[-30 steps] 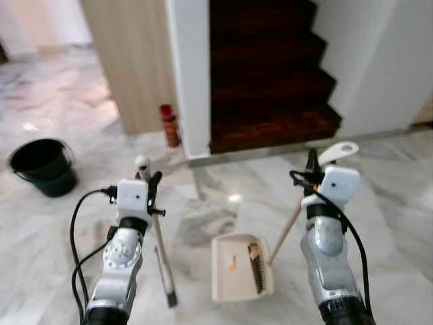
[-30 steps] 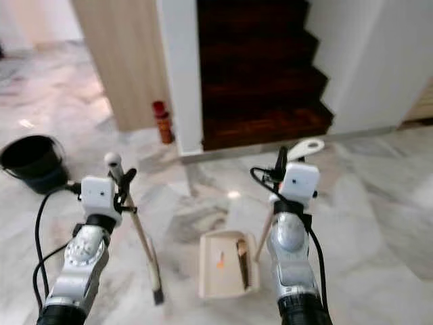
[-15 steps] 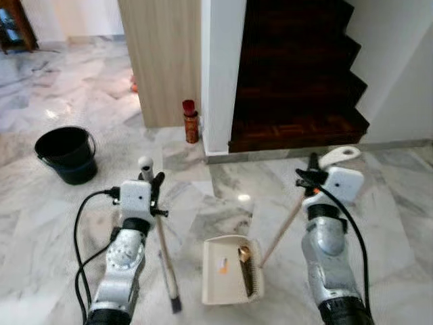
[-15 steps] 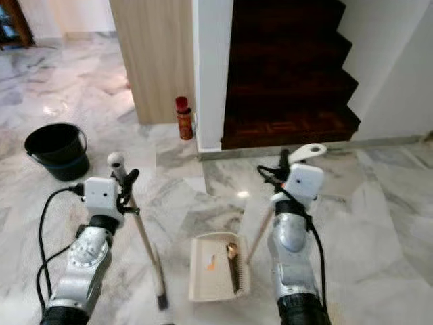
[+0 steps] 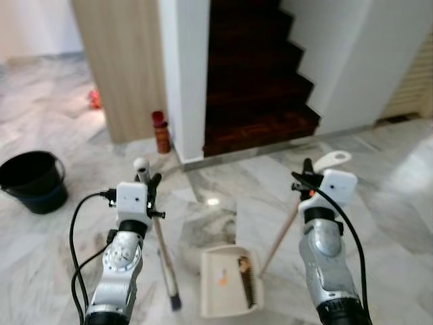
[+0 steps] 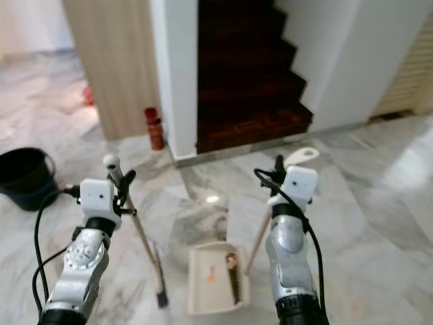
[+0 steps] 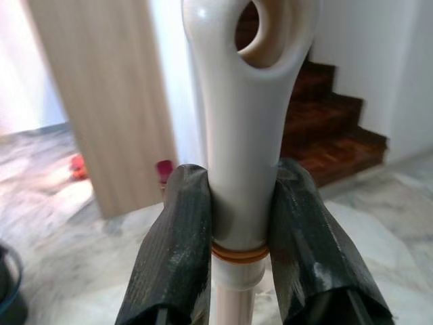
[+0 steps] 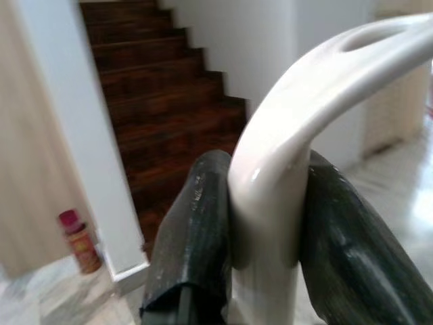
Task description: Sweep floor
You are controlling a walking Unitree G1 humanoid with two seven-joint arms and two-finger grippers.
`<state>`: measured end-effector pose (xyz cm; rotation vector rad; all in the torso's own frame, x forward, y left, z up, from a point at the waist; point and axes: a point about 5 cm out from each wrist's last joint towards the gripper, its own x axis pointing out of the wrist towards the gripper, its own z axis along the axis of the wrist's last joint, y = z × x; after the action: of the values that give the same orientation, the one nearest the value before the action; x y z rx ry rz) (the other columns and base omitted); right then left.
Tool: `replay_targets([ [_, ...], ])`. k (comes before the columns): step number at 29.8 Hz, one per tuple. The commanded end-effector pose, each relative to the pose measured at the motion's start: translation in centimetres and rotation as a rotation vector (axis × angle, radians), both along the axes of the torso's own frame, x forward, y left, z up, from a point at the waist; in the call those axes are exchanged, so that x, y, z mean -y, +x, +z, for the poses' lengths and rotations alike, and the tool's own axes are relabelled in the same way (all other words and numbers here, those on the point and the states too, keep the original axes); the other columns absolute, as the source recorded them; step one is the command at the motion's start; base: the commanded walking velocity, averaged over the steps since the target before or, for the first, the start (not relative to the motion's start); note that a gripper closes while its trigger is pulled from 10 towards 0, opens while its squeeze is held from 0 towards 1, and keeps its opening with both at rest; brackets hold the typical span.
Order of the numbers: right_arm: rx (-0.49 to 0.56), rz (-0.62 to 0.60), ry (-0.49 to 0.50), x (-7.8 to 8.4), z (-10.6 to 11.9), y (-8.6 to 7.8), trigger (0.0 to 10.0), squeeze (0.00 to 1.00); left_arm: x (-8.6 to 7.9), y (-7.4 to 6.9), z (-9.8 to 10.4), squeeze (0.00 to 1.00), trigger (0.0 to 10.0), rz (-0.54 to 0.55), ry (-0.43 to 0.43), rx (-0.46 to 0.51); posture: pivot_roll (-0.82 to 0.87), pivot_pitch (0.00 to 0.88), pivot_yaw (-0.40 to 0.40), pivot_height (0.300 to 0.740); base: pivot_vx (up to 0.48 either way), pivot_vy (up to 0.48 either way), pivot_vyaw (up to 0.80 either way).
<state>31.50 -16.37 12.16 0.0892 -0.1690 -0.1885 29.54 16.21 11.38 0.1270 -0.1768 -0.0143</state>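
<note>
Open marble floor (image 5: pixel 379 203) spreads ahead and to the right. The white pillar (image 5: pixel 183 74), wooden panel (image 5: pixel 118 68) and dark staircase (image 5: pixel 254 81) block the way ahead. A black bucket (image 5: pixel 30 181) stands left, a red can (image 5: pixel 161 131) beside the pillar.

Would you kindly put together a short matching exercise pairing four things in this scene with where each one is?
Things:
1. broom
2. dustpan
3. black bucket
4. red canister

Places:
A. on the floor far to the robot's left
B. handle clamped in the left gripper
C. against the foot of the white wall beside the stairs
D. flat on the floor, its long handle clamped in the right gripper

Pairs: 1-B, 2-D, 3-A, 4-C
</note>
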Motion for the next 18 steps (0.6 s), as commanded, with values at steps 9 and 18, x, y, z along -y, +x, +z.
replay_targets([
  [9,0.028,-0.013,-0.001,0.48,0.92,0.31,10.0,0.0,0.55,0.48,1.4,0.0,10.0,-0.019,0.002,0.05,0.08,0.0,0.013,0.74,0.0,0.43,0.0],
  [18,0.031,0.0,-0.02,0.42,1.05,0.33,10.0,0.0,0.66,0.51,1.5,0.0,10.0,-0.023,0.003,0.049,0.08,0.0,0.015,0.74,0.0,0.432,0.0],
])
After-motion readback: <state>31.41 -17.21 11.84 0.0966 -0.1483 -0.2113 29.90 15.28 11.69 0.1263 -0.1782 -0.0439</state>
